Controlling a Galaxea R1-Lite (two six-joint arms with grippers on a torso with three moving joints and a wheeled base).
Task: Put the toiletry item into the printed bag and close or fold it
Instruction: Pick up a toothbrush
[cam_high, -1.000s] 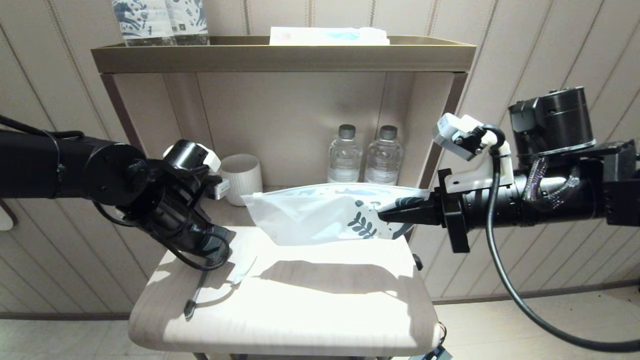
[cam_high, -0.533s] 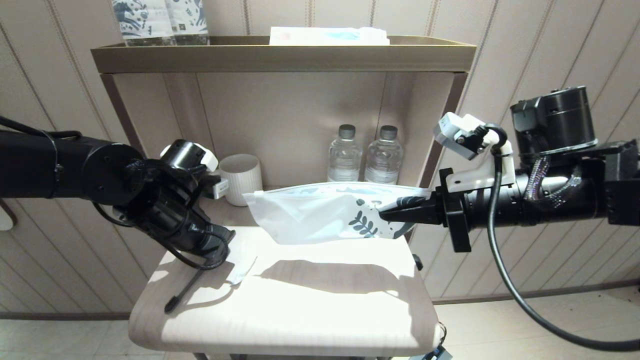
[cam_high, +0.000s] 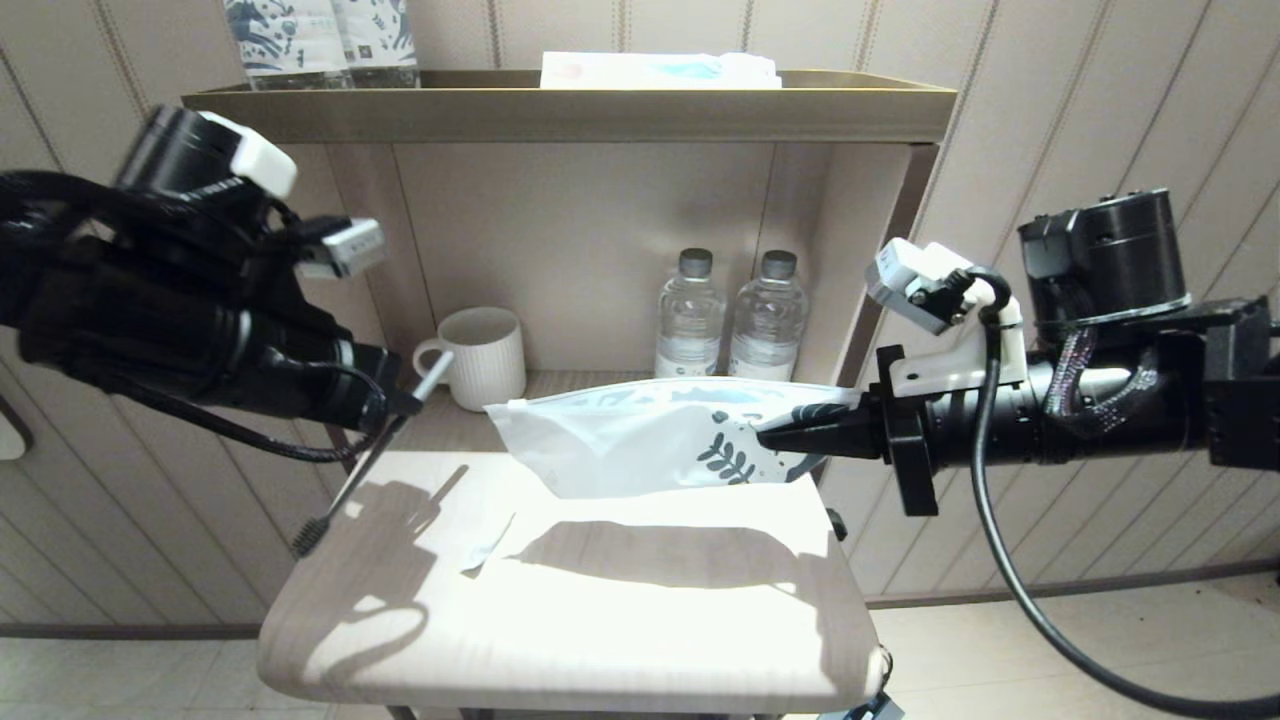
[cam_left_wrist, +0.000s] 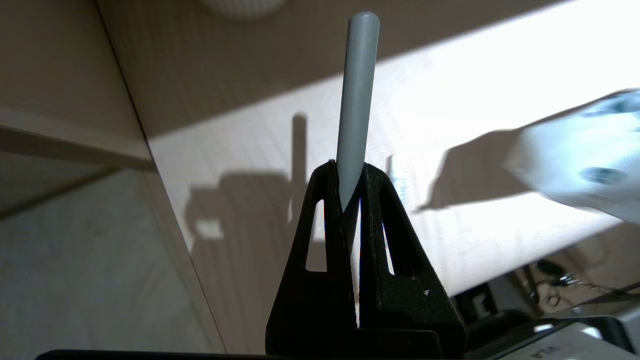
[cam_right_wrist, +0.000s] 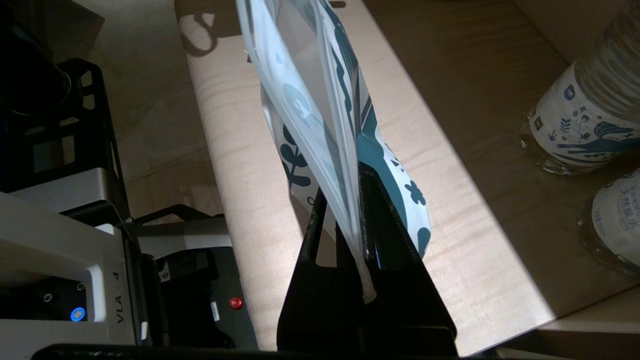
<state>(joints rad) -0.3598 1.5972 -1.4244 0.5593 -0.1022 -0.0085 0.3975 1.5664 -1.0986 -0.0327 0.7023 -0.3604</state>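
There is one toothbrush (cam_high: 362, 470), long and slim, with a grey handle and a dark head. There is one printed bag (cam_high: 650, 440), white with teal leaves. One short pale strip (cam_high: 487, 548) lies on the counter (cam_high: 600, 640). One white ribbed mug (cam_high: 485, 355) stands at the back. Beside it there are two clear water bottles (cam_high: 690, 312), both with grey caps. On the top shelf (cam_high: 560, 110) there are two blue-patterned upright packs (cam_high: 320, 40) and one flat pale packet (cam_high: 660, 70). Two black claws are in view, the left claw (cam_high: 398, 405) and the right claw (cam_high: 775, 435), one on each arm.
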